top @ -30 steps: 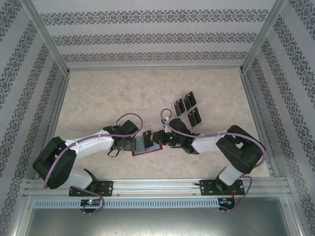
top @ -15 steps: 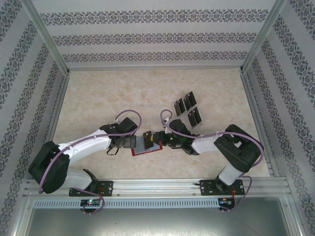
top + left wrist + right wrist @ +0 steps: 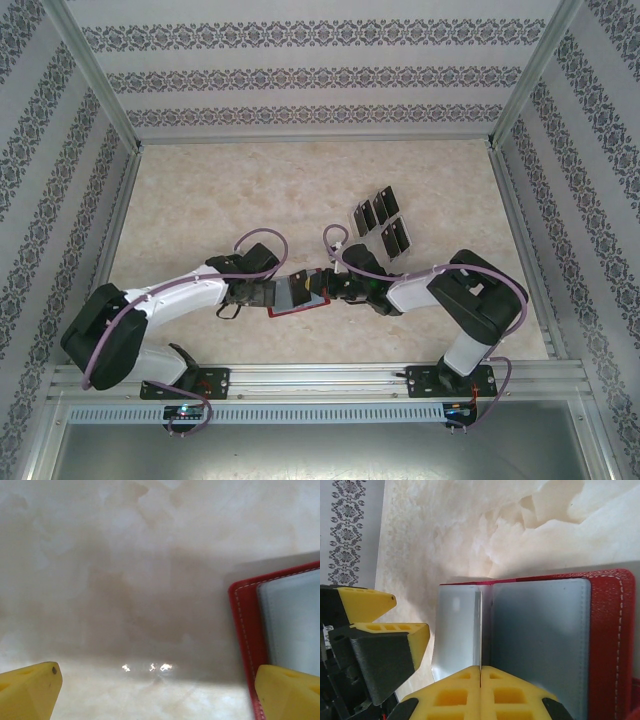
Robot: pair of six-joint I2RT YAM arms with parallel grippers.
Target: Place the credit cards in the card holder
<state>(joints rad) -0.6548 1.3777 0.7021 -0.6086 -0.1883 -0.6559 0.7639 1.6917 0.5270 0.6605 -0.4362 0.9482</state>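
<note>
The left gripper [image 3: 159, 685] is wide open, empty, beside the open red leather wallet [image 3: 245, 625]. The right gripper [image 3: 480, 672] pinches a thin black card [image 3: 299, 281] tight.

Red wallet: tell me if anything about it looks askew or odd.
The small red leather-like folding wallet lies open at a slant, and one greyish inner leaf looks raised instead of lying flat. The shut right claw sits at that leaf's fold; it pinches a thin black card.
</note>
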